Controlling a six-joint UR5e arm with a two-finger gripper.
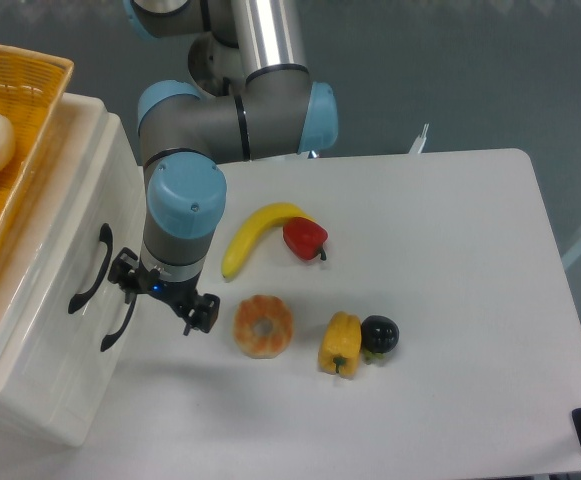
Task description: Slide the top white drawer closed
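The drawer unit stands at the left end of the desk (450, 250), with a basket (20, 110) on top of it. The top white drawer (65, 240) faces right, its handle (90, 270) above the second drawer's handle (120, 320). The hand (165, 300) hangs just right of both handles. Further right lie a banana (255, 235) touching a pepper (305, 238), nearer the camera a doughnut (263, 325), then a second pepper (340, 343) touching a round fruit (379, 334).

White drawer (45, 330), curved black handle (89, 270)
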